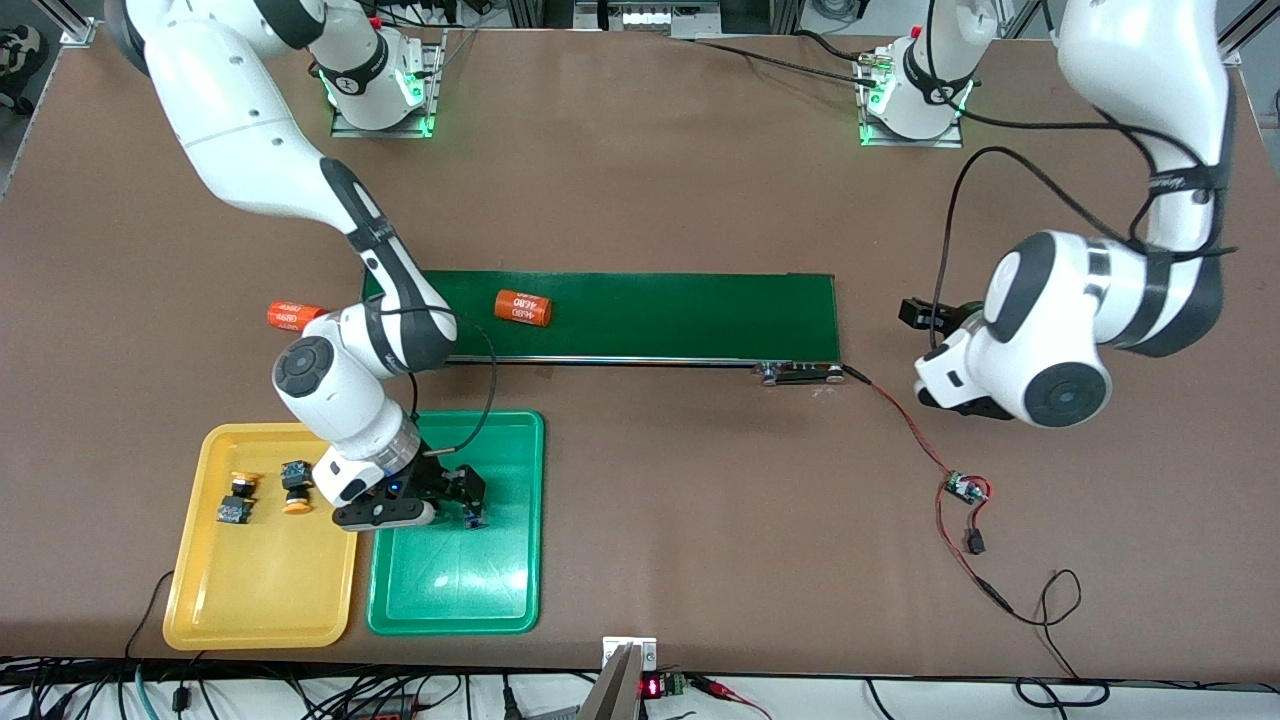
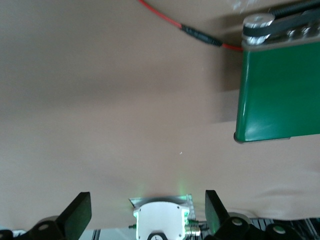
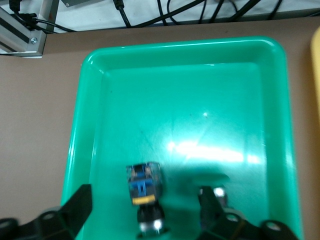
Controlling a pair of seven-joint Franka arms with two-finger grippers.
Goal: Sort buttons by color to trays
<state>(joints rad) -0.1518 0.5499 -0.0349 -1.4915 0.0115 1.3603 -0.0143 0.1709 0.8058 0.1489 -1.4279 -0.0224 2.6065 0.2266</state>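
— Buttons: where do we stand with them?

— Two yellow-capped buttons (image 1: 263, 491) lie in the yellow tray (image 1: 262, 600). Two more buttons sit in the green tray (image 3: 235, 105), one of them between the spread fingers of our right tool (image 1: 452, 502). We judge it just set down or about to be gripped; its cap colour we cannot make out.

— So the right tool has nothing?

— Open wide, fingers either side of that button without closing on it, low over the green tray.

— And the left tool (image 2: 145, 212)?

— Open and empty, moving over bare worktop (image 1: 640, 180) near the end of the belt (image 1: 640, 315) toward the left arm's end.

— What does the next move call for?

— If this is a release, we lift the right tool straight up, clear of the button.

— Anything in the way?

— An orange cylinder (image 1: 523, 308) lies on the belt, a second orange cylinder (image 1: 295, 316) just off its end near the right arm; neither belongs in a tray. A red wire (image 1: 905, 420) runs from the belt to a small circuit board (image 1: 966, 488).
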